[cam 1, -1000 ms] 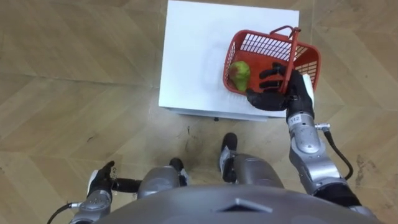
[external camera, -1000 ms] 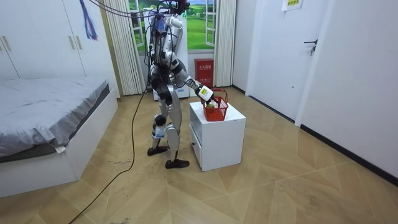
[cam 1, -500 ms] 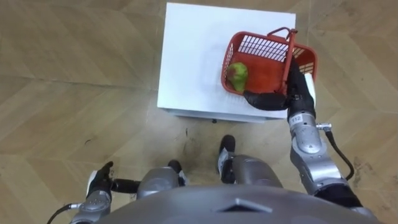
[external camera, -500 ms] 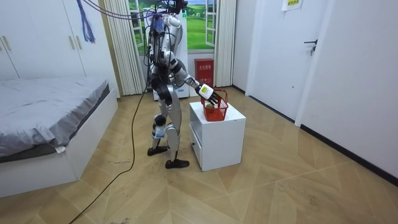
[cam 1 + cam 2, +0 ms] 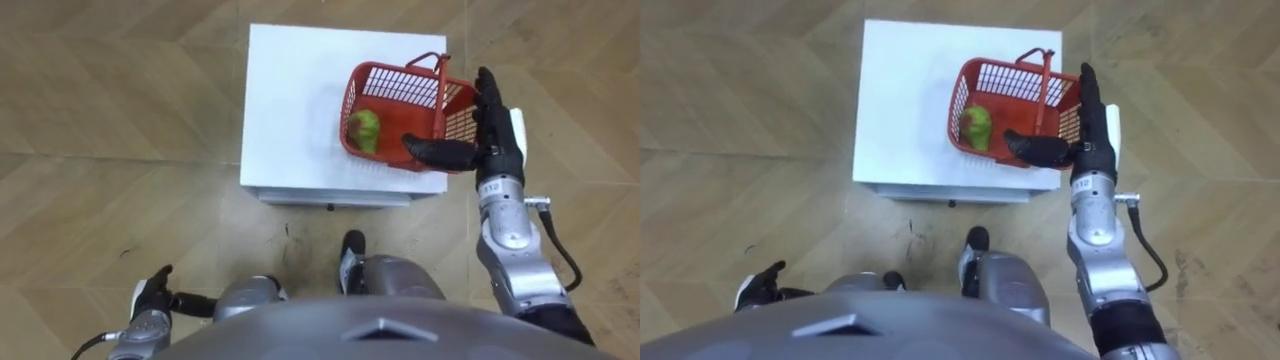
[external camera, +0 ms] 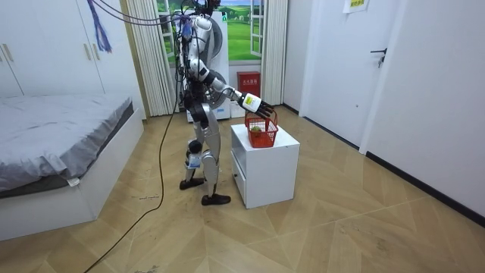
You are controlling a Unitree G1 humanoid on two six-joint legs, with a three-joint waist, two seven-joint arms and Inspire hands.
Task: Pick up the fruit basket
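A red mesh fruit basket [image 5: 400, 118] stands on the right part of a white cabinet [image 5: 300, 100], its handle [image 5: 440, 85] upright. One green fruit [image 5: 364, 129] lies in its left end. My right hand [image 5: 492, 135] is open beside the basket's right edge, fingers straight and pointing away from me. Its thumb [image 5: 436, 152] reaches left across the near rim, over the near end of the handle; I cannot tell whether it touches. In the right eye view the basket [image 5: 1012, 108] and right hand [image 5: 1090, 125] stand the same way. My left hand [image 5: 150, 298] hangs low at my side, fingers relaxed.
I stand close against the cabinet [image 6: 265, 163] on a parquet floor [image 5: 120, 120] that is open on all sides of it. A bed [image 6: 53, 144] lies at the room view's left, a red box [image 6: 248, 87] stands under the window, and a door [image 6: 383, 72] is at the right.
My right hand has come up out of the basket and straightened, its fingers now beside the handle. The basket stays on the cabinet. The head camera has shifted.
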